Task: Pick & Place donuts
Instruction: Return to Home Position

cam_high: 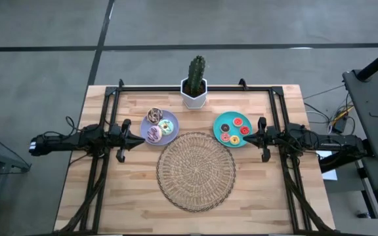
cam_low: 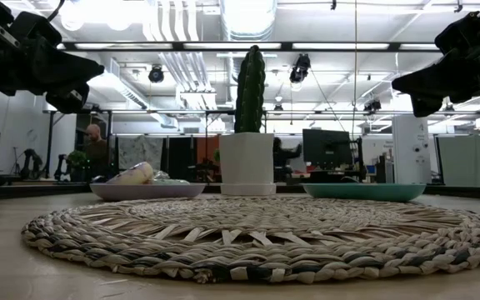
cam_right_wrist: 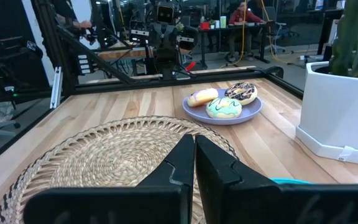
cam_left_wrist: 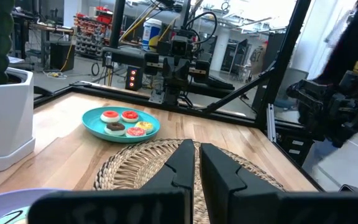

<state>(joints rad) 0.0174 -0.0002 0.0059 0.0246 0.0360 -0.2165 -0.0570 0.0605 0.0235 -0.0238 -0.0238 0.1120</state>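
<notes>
Three larger donuts [cam_high: 159, 125], iced white-green, brown-white and pink, lie on the lavender plate [cam_high: 169, 137]; the right wrist view shows them too [cam_right_wrist: 225, 101]. Several tiny donuts [cam_high: 233, 130], red, orange, yellow and dark brown, lie on the teal plate [cam_high: 220, 121], also seen in the left wrist view [cam_left_wrist: 124, 121]. My left gripper [cam_high: 141, 131] hovers shut just left of the lavender plate. My right gripper [cam_high: 245, 138] hovers shut at the teal plate's right rim. Both grippers hang above the table in the low view.
A big round wicker mat [cam_high: 196, 170] lies in the table's middle, in front of both plates. A cactus in a white pot [cam_high: 195, 84] stands at the far edge between them. A dark frame [cam_high: 176, 88] borders the table's far side.
</notes>
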